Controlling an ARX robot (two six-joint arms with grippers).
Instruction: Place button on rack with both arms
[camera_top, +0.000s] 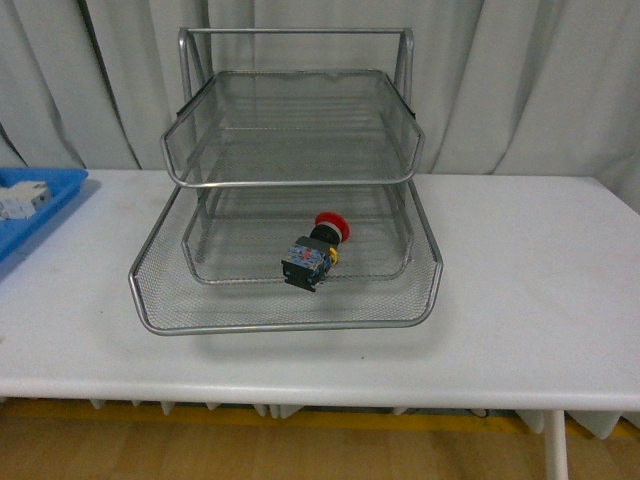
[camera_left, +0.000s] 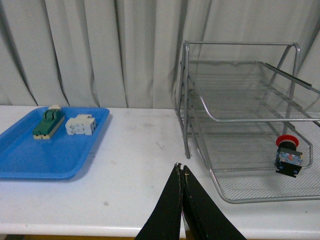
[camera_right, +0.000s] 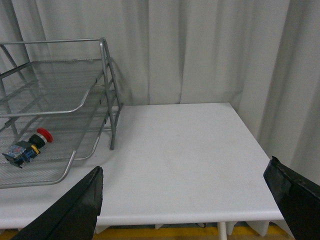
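The button (camera_top: 316, 248), red cap on a dark blue body with yellow bits, lies on its side on the bottom tier of the silver wire-mesh rack (camera_top: 290, 312). It also shows in the left wrist view (camera_left: 288, 156) and the right wrist view (camera_right: 26, 145). Neither arm shows in the front view. My left gripper (camera_left: 180, 168) is shut and empty, above the table near its front edge, left of the rack (camera_left: 240, 107). My right gripper (camera_right: 186, 184) is wide open and empty, above the table's front edge, right of the rack (camera_right: 75, 107).
A flat blue tray (camera_left: 25, 160) stands at the left of the white table, holding a green-and-cream switch block (camera_left: 48, 123) and a white terminal block (camera_left: 81, 125). It also shows in the front view (camera_top: 55, 200). Grey curtains hang behind. The table's right edge (camera_right: 250, 135) is close.
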